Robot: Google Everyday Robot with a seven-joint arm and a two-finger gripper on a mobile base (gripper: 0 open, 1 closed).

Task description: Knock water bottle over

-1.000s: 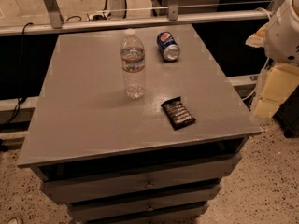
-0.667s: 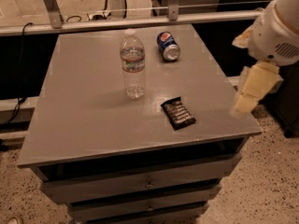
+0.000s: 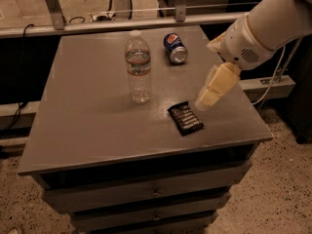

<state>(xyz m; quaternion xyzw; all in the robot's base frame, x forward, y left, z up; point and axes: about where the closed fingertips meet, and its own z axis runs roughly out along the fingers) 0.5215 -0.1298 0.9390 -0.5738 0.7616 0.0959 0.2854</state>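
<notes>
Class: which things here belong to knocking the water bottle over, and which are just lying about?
Job: water bottle, upright; gripper, over the table beside the black packet.
Lying about: soda can on its side; the black packet, flat.

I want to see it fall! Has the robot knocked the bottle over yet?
Not yet. Done: the hand is over the table, near the packet and to the right of the bottle. In hand: closing the gap; the bottle stands upright, well apart from the hand. Left: reach the bottle and push it over.
</notes>
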